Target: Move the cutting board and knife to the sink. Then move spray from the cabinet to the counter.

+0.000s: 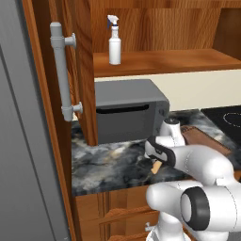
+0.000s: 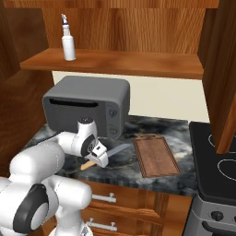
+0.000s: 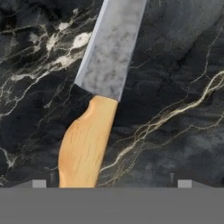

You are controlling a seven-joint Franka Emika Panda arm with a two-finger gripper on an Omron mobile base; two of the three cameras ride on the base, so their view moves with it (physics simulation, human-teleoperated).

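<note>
Jaws stand wide apart as we hover over the knife [image 3: 94, 105] lying flat on the counter [image 3: 175, 65]; we read no writing on the spray [image 1: 114, 41].

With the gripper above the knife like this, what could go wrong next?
1. The gripper is open over the knife, whose handle sits off-centre toward one fingertip; closing may push it aside.
2. The knife lies flat on the counter, so the fingertips may strike the marble.
</note>
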